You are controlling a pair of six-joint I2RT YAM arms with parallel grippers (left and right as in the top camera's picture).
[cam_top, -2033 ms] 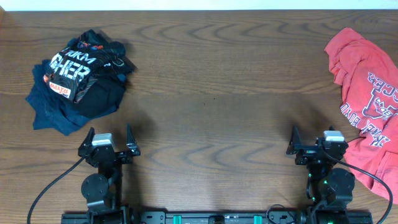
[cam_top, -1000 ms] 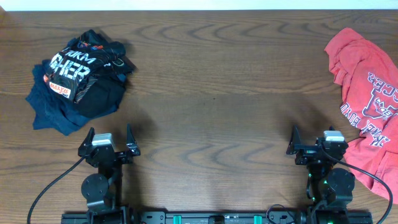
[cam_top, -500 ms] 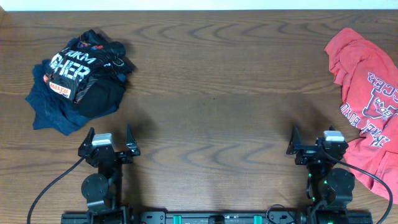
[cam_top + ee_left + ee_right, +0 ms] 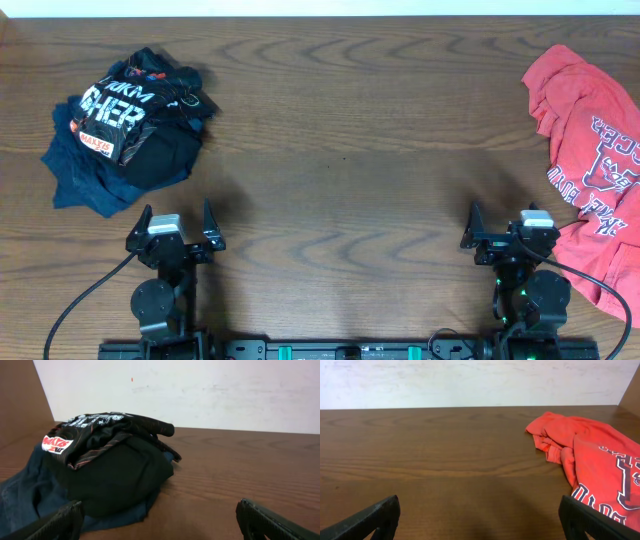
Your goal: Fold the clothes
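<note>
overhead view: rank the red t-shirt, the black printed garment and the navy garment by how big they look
1. red T-shirt: largest, even though it is cut off at the right edge.
2. black garment: bunched up.
3. navy garment: least showing, but the black one covers part of it, so this rank is unsure.

Left gripper (image 4: 177, 216) and right gripper (image 4: 507, 218) spread wide, seemingly empty.

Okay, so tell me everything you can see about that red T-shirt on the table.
The red T-shirt is coral-red and looks like soft cotton knit, with a dark-and-white lettered chest print facing up. It is unfolded and rumpled, and its far end is bunched into folds. It lies spread at the right side of the wooden table, running out of the overhead view. It rests on the table, and nothing is gripping it.
</note>
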